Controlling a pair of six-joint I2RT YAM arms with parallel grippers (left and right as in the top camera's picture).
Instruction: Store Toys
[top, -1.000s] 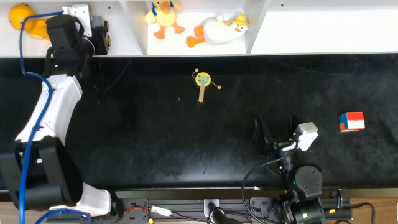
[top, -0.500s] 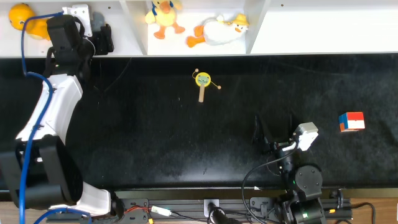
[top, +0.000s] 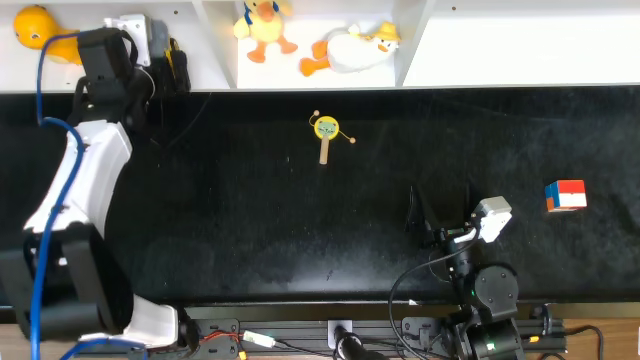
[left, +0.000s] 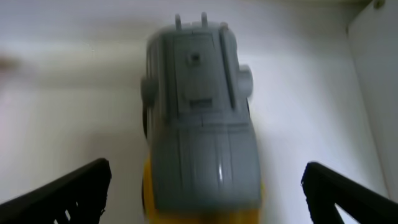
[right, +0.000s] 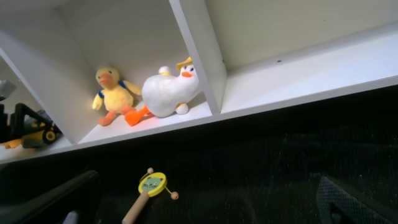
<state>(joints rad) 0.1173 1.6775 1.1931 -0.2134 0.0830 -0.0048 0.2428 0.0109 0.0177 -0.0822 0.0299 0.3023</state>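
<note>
- Left pincer (left: 206, 168): spread wide, holding nothing; inside the left compartment of the white shelf (top: 420, 45), one finger on each side of the toy truck (left: 199, 124), both apart from it.
- Toy truck: grey top, yellow base, resting on the compartment floor, near the divider wall.
- Right pincer (right: 208, 186): spread wide, holding nothing; high over the black desk (top: 250, 220), midway between its front and back edges, right of middle.
- Middle compartment: yellow duck plush (top: 264, 25) and white duck plush (top: 355, 48), close side by side.
- On the desk: small rattle drum (top: 326, 130) with wooden handle, lying just in front of the middle compartment; coloured cube (top: 565, 195) at far right, well apart from the rattle drum.
- Left compartment, far corner: yellow-orange toy (top: 35, 25), kind unclear.
</note>
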